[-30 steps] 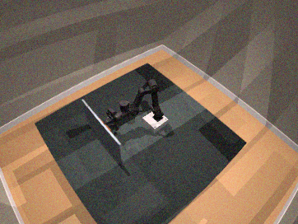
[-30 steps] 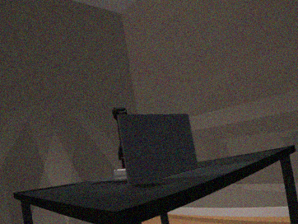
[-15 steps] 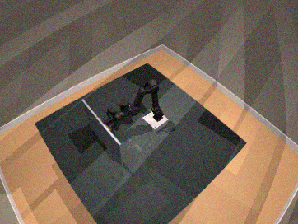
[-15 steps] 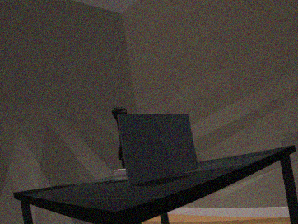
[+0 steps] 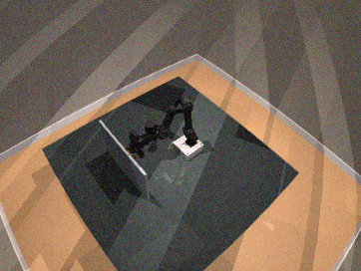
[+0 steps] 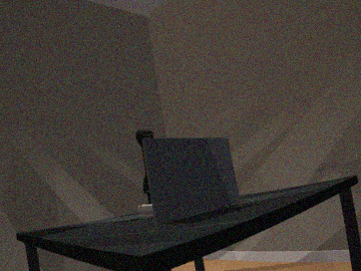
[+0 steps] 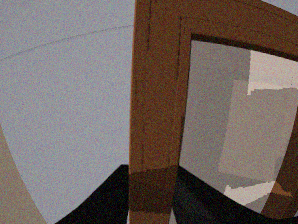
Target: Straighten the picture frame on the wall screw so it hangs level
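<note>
The fingers are closed on the brown side bar of the picture frame (image 7: 157, 100), one on either side of it, near the bottom of the wrist view. The bar runs nearly upright between them and meets the frame's top bar above. To the right of the gripped bar is the frame's pale grey inner panel, with lighter patches across it, and part of the opposite side bar shows at the right edge. Behind the frame, the pale blue-grey wall panel (image 5: 122, 146) (image 6: 191, 176) (image 7: 65, 110) fills much of the left of the wrist view, with a thin curved line across it. The screw cannot be seen.

From above, the panel stands upright on the dark surface (image 5: 224, 199) (image 6: 115, 239), its top edge showing as a pale strip. The black arm (image 5: 167, 122) (image 6: 145, 135) reaches to the near face of it from a white base plate (image 5: 182, 148) (image 6: 145, 205), which lies on the surface well apart from the panel. In the exterior view the panel's back blocks the frame, the fingers and most of the arm; only the arm's upper part and a strip along its side show past the panel's edge.
</note>
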### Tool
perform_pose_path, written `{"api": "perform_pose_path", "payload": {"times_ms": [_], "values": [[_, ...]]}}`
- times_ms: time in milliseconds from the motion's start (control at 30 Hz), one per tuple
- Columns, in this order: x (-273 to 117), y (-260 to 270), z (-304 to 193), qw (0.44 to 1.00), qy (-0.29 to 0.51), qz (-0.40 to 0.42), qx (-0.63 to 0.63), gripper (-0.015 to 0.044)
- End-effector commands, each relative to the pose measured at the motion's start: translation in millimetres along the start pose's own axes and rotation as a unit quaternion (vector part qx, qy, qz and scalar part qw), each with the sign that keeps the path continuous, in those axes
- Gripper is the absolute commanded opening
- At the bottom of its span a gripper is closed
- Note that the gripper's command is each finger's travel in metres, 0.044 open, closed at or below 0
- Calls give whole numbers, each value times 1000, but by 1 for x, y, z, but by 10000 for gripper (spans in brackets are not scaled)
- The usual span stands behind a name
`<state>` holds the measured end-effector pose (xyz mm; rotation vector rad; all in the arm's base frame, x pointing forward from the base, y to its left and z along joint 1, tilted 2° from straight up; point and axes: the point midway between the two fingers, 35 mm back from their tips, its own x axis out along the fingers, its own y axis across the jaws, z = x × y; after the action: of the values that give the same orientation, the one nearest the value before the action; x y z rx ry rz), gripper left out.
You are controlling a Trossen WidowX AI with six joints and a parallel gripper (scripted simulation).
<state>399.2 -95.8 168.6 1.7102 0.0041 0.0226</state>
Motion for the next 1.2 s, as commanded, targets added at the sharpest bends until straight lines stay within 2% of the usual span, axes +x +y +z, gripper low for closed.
{"api": "perform_pose_path", "payload": {"times_ms": [0, 1167], "values": [[0, 7, 0, 1000, 0, 7, -6, 0], [0, 9, 0, 1000, 0, 7, -6, 0]]}}
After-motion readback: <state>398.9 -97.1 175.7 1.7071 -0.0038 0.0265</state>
